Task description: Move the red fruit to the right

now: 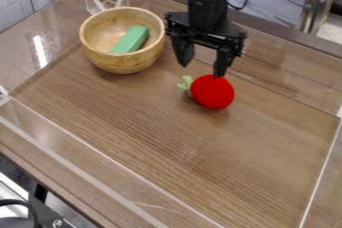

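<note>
- Camera view: the red fruit (213, 91) sits on the wooden table (160, 152), a bit to the right of the middle of the picture.
- Camera view: the fruit is round and bright red, and a small green leaf (186, 83) sticks out of it at about 10 o'clock.
- Camera view: the black gripper (201, 59) hangs from a black arm that comes down from the top edge, and it points down at the table.
- Camera view: its fingers are spread wide apart, and nothing is between them.
- Camera view: the gripper is at about 12 o'clock from the fruit, very near it. One finger tip (221, 69) is just above the top of the fruit. I cannot tell if it touches.
- Camera view: a wooden bowl (122, 40) stands at about 10 o'clock from the fruit, well apart from it and just left of the gripper.
- Camera view: a flat green piece (130, 40) lies inside the bowl, leaning on its inner wall.
- Camera view: low clear walls (54, 142) run around the table edges, and they shine a little in the light.
</note>
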Robot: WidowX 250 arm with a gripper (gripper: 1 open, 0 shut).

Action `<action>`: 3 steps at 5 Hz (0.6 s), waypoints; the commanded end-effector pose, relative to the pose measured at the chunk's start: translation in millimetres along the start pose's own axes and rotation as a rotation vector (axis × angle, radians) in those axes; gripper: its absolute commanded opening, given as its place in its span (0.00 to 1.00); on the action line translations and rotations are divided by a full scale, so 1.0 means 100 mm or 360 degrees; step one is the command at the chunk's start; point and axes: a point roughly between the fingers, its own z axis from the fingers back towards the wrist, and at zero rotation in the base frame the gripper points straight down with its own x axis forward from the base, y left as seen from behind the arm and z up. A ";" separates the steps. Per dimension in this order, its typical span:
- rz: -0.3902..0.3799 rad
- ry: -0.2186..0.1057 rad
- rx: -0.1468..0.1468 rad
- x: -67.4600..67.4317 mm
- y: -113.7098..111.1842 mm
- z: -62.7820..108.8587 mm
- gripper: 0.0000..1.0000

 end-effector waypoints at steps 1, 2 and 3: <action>0.0157 -0.0067 0.0022 0.04 0.19 0.12 1.00; 0.0332 -0.0118 0.0037 0.04 0.50 0.24 1.00; 0.0467 -0.0166 0.0072 0.09 0.79 0.45 1.00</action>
